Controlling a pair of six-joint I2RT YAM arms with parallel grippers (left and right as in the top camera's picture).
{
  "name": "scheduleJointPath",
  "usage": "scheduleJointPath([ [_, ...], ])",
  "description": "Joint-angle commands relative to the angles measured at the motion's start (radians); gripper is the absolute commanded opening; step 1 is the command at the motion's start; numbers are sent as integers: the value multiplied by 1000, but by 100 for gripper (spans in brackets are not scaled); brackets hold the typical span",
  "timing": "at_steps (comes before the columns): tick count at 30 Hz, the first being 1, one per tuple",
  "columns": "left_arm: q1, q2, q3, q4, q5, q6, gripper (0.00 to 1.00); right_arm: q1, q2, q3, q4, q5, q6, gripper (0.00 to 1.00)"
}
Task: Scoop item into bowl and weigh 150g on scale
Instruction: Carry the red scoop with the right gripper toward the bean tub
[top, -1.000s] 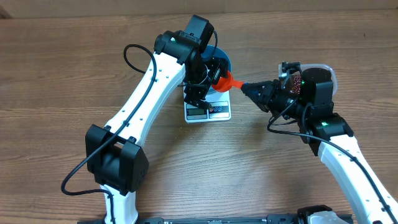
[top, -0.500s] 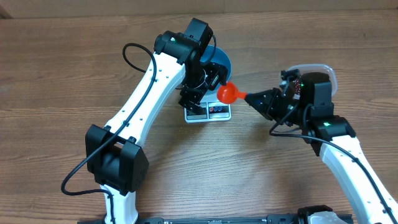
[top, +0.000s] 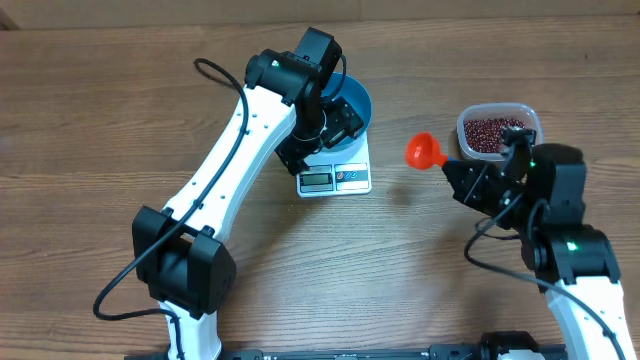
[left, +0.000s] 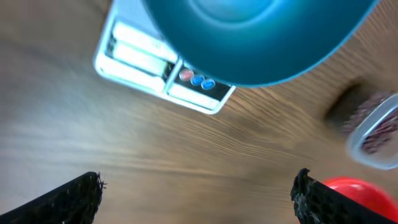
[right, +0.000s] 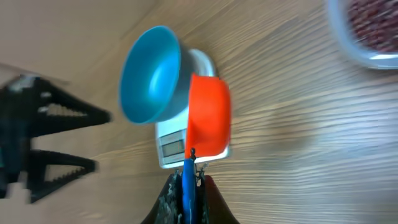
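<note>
Over the last second, the right gripper (top: 462, 178) had drawn the red scoop (top: 424, 152) back from above the blue bowl (top: 352, 100). The left arm had shifted too, so more of the bowl showed from overhead.

The right gripper was clamped tight on the scoop's thin blue handle (right: 188, 180), which stood between its fingers (right: 171, 199). The cup of the scoop stuck out straight ahead of the fingertips, above the bare table (top: 420, 250). Whether it carried anything could not be told.

Beyond the scoop, further ahead of that gripper, the bowl sat on the white scale (top: 335, 172), with the display and buttons left uncovered. The beans (top: 495, 130) lay heaped in the clear tub (top: 537, 125), close beside the right gripper and, in its wrist view, ahead and off to the right of its fingers.

The left gripper (left: 198, 186) was spread wide, held nothing and touched nothing. The bowl and scale lay just ahead of its two dark fingertips (left: 74, 199). The scoop's red cup showed right behind the tip on one side, and the tub was a blur further out on that same side.
</note>
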Motion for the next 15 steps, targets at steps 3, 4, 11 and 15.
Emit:
scheduleJointPath([
  [3,-60,-47,23,1,-278,396,99,-4,-67,25,-37,209,-69,4],
  [4,-72,-47,23,7,-322,409,100,-4,-71,25,-41,216,-69,4],
  [11,-126,-47,22,148,-372,487,100,-4,-73,25,-66,215,-68,4],
  [15,-127,-47,22,183,-266,487,100,-4,-73,25,-71,215,-68,4],
])
